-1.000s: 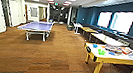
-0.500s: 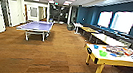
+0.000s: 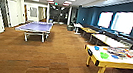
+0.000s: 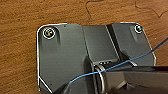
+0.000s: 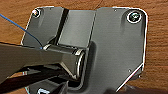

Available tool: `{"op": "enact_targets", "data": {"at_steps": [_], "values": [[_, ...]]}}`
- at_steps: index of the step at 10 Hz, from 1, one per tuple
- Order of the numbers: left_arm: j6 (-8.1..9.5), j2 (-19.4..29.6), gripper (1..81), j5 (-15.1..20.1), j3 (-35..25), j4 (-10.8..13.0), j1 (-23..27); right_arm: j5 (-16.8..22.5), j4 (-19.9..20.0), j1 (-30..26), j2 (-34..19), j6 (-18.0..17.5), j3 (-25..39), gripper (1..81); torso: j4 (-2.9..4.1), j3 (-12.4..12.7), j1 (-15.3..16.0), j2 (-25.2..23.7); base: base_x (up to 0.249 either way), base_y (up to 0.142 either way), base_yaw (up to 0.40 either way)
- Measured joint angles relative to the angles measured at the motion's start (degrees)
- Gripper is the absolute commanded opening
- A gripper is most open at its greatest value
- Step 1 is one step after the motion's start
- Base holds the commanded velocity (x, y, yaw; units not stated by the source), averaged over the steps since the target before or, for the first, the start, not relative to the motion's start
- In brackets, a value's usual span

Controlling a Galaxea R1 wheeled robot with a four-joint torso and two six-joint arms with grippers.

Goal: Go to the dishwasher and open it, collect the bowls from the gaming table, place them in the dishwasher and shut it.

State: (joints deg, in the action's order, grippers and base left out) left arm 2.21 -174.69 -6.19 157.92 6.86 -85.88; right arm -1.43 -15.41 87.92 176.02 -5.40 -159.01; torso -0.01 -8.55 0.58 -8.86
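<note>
No text, label or sign here is legible.

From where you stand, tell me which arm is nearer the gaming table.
Right, most likely. The gaming table stands ahead to the robot's right, so the right arm is on its side, the left arm away; both hang over wood floor.

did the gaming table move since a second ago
No. The gaming table only shifted right and looms larger in the head view because the camera moved; the ping-pong table and windows shifted too, so the robot is driving.
</note>
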Motion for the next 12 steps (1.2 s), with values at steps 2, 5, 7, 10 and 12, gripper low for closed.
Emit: {"op": "enact_targets", "data": {"at_steps": [2,5,7,10,12], "values": [[0.00,-0.12,81.1,-0.02,0.00,-0.01,0.02,-0.05,0.00,-0.02,0.04,0.00,0.00,81.1,0.00,0.00,0.02,0.00,0.156,0.000,0.000],[0.00,-0.23,81.1,-0.02,0.00,-0.01,0.00,0.00,0.00,0.01,0.04,0.00,-0.02,81.1,0.00,0.00,0.00,0.00,0.156,0.000,0.000],[0.00,-0.28,81.1,-0.02,0.00,-0.01,0.02,-0.02,0.00,0.00,0.00,0.00,-0.02,81.1,0.00,0.00,0.02,0.00,0.156,0.000,0.000],[0.00,-0.28,81.1,-0.02,0.00,-0.01,0.00,-0.02,0.00,0.01,0.04,0.00,-0.02,81.1,0.00,0.00,0.02,0.00,0.156,0.000,0.000],[0.00,-0.37,81.1,-0.02,0.00,0.00,0.07,-0.05,0.00,0.00,0.04,0.00,-0.02,81.1,0.00,0.00,0.02,0.02,0.156,0.000,0.000]]}}
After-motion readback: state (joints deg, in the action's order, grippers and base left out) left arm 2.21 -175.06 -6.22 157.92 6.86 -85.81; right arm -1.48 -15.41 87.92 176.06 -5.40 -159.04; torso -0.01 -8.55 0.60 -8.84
